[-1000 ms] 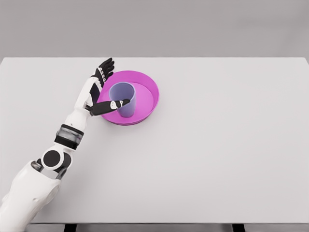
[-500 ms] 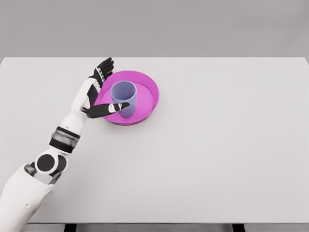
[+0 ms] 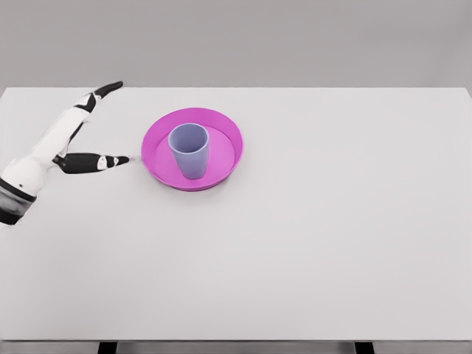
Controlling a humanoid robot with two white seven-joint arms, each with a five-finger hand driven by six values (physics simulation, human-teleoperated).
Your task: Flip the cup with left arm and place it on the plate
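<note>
Since the cup (image 3: pixel 189 150) stood mouth-up inside the plate (image 3: pixel 226 137), the left hand (image 3: pixel 70 140) hung well apart, fingers splayed, gripping nothing.

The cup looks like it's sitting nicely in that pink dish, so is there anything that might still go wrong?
Little, probably. The left hand is open and clear of the pink plate, but its thumb tip points at the plate's near rim, so a sweep toward it might nudge the plate. The lavender cup stands upright, mouth up, left of the plate's middle; a shove could slide or tip it.
</note>
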